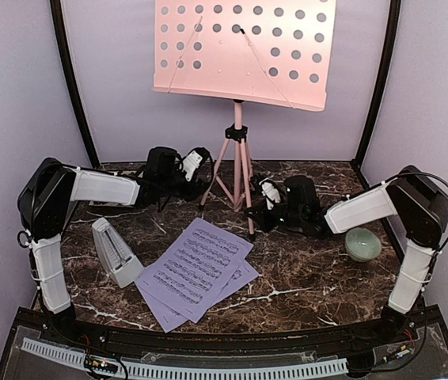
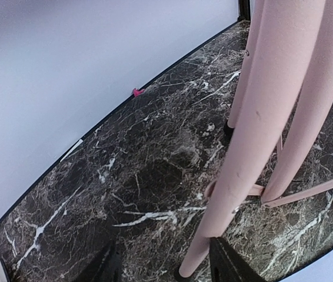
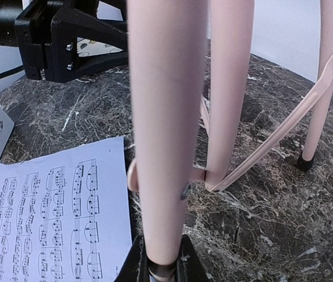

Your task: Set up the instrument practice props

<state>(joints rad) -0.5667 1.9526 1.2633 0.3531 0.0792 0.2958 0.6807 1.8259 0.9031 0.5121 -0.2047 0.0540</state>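
You're steadying the music stand [image 1: 244,51]
Your right gripper [image 3: 162,264] is pinching one leg; your left gripper [image 2: 167,265] is gaping around another (no grip). Probably next: closing the left gripper on its leg of the stand.

**Music notation only, no words to read**

Both pages [image 1: 195,267] carry printed music: black notes on staves, row after row down each sheet. The right wrist view shows the print closest. There the staves run in joined pairs, crossed by bar lines, with beamed note groups and stacked chords reaching to the paper's edge. No title, word or number on them can be made out. Nothing else bears legible text.
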